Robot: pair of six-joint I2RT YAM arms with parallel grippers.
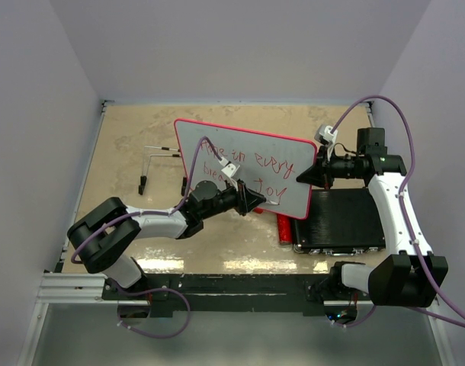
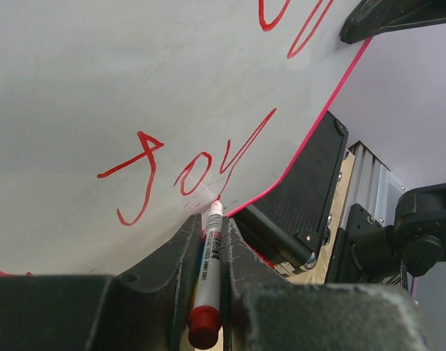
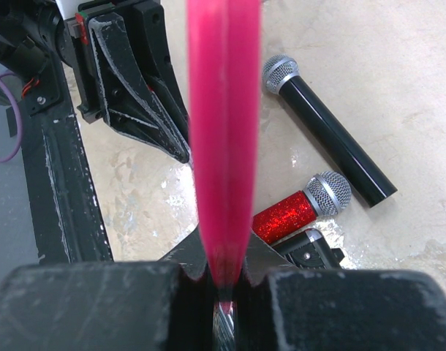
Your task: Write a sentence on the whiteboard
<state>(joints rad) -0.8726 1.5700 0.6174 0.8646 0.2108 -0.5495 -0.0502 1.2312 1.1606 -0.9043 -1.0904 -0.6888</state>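
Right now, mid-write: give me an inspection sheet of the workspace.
Surface: mottled beige table, some glare.
Job's things: whiteboard tilted up; red sentence in two lines, ending "joy".
Clutter: black ribbed case, black microphone, red glitter microphone, wire stand.
Grippers: left gripper shut on red marker, tip on the board; right gripper shut on whiteboard's right edge.
Cables: purple cable looping along each arm.
Surroundings: white walls; nothing else seen.

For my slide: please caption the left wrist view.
Left tool grips a red marker, tip touching the whiteboard under the red lettering "joy".
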